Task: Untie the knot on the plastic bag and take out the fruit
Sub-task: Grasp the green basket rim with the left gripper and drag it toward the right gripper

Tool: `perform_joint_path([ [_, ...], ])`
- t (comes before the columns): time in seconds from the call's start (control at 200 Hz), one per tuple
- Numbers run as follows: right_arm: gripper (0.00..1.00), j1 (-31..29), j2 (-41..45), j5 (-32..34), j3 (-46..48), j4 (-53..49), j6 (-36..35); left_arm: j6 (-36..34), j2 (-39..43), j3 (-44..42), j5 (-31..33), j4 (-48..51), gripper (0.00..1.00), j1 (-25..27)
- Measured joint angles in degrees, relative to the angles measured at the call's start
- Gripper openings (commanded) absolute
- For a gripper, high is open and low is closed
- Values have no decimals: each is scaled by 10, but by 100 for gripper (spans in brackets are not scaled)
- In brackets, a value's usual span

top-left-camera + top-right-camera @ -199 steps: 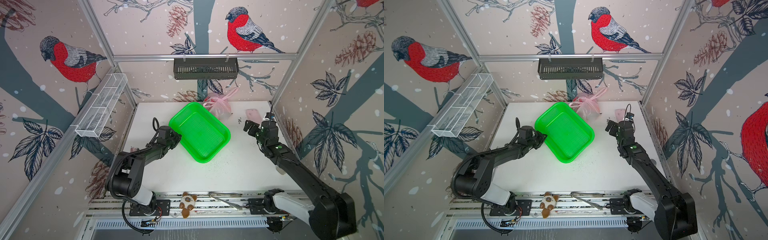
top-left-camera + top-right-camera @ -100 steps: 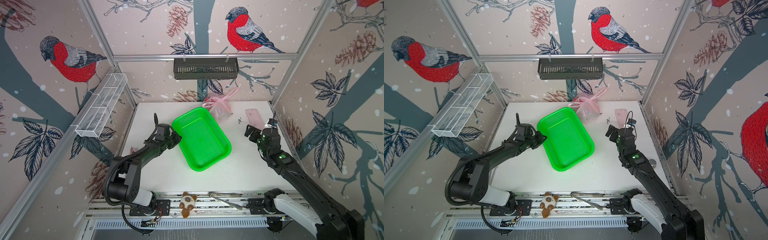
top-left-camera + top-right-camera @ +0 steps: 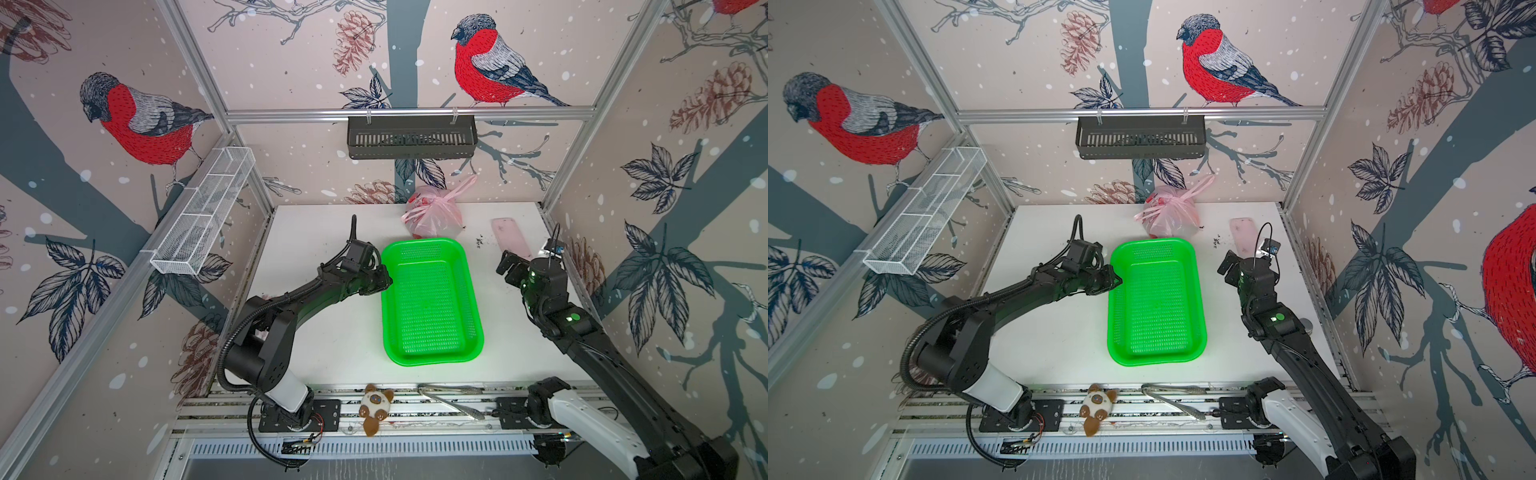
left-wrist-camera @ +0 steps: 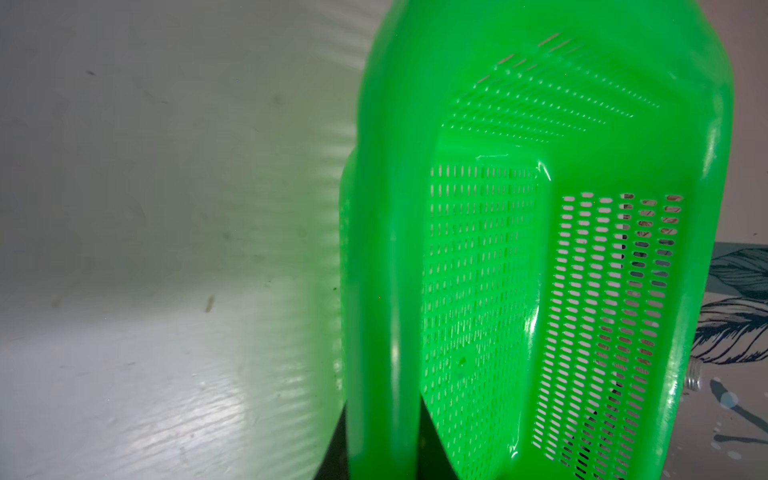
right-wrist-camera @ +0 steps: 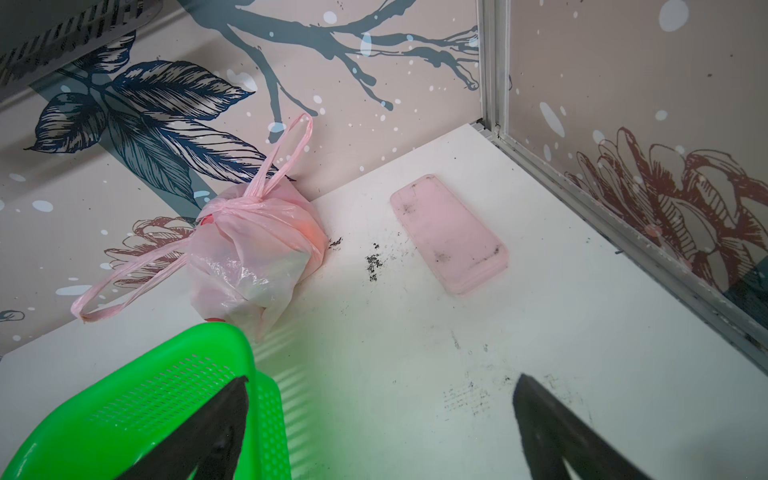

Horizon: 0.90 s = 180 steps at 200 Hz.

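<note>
The plastic bag [image 5: 253, 245] sits at the far edge of the desk [image 3: 332, 332], about midway along it and against the back wall. It is tied: the knot [image 5: 245, 204] is a tight bunch on top. One loop handle stands up from it and the other trails across the desk. Reddish patches show through the film, but I cannot tell whether they are the fruit or the printing.

A green perforated basket [image 3: 430, 299] lies in the middle of the desk, its long sides running from far edge to near edge. Its far end is just beside the bag; I cannot tell whether they touch.

The left end effector [image 3: 384, 279] is clamped on the basket's left rim, near its far-left corner. In the left wrist view the rim passes between the dark fingers.

The right end effector [image 5: 382, 378] hangs with its jaws spread wide and nothing between them, above the desk's right side, between the basket and the right wall.

A flat pink slab [image 5: 449, 232] lies near the far-right corner, with dark crumbs [image 5: 372, 262] between it and the bag.
</note>
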<state>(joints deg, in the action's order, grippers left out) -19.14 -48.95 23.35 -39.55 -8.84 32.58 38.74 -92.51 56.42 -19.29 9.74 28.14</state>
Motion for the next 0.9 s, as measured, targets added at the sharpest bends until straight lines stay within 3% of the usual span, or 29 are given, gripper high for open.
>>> perform_joint_path([
  [0.36, 99, 7, 43, 25, 13, -26, 0, 20, -83, 71, 1, -2, 0, 66],
  [0.901, 99, 34, 43, 23, 13, -43, -11, 108, -144, 118, 25, -47, 0, 89],
])
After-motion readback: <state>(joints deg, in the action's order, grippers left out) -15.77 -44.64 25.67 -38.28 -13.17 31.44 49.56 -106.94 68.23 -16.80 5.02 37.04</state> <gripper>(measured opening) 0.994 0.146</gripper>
